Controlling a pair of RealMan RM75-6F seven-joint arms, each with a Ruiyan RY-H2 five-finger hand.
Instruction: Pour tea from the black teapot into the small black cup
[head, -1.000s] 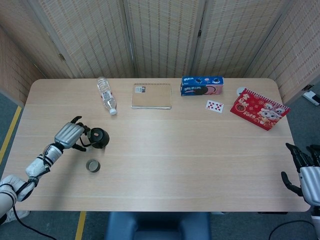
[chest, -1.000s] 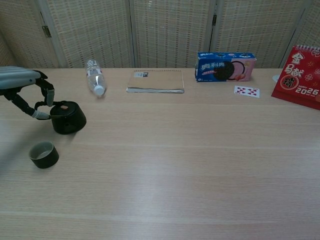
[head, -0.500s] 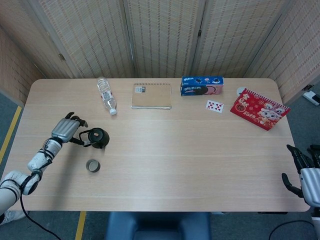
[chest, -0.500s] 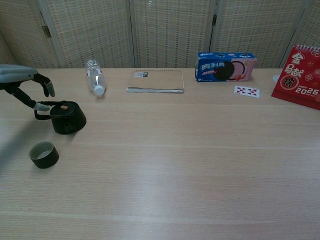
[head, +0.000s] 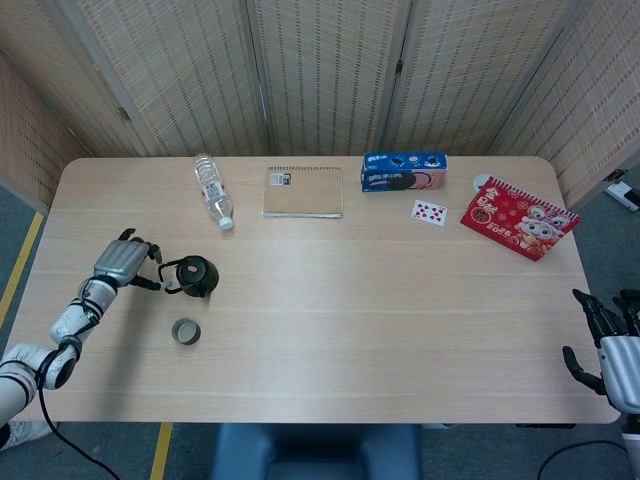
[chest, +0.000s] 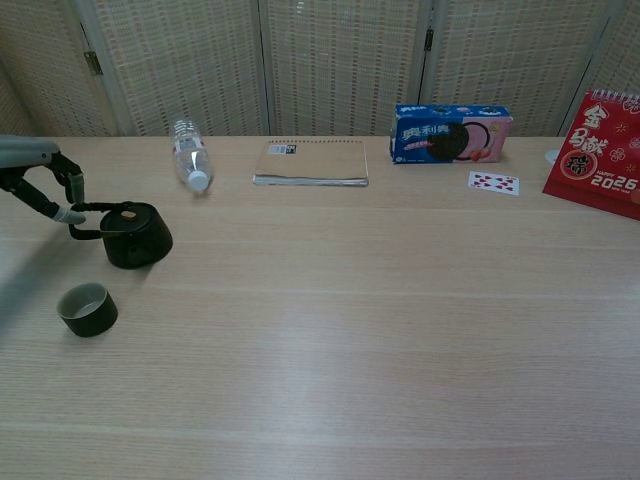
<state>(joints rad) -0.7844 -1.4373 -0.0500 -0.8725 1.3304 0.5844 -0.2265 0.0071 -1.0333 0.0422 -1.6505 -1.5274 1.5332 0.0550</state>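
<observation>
Teapot (head: 197, 275), black, stands upright on table (head: 350, 320) toward its 9 o'clock side, handle pointing at left hand (head: 122, 263). Left hand's fingers (chest: 70, 214) are curled narrow, tips at the handle loop; whether they grip it or only touch, cannot tell. Small black cup (head: 186, 331) sits upright at teapot's 6 o'clock, near but apart. Right hand (head: 610, 343) hangs off table edge at 4 o'clock, fingers spread wide, holding nothing. Water bottle (head: 212, 190) lies on its side at teapot's 12 o'clock.
</observation>
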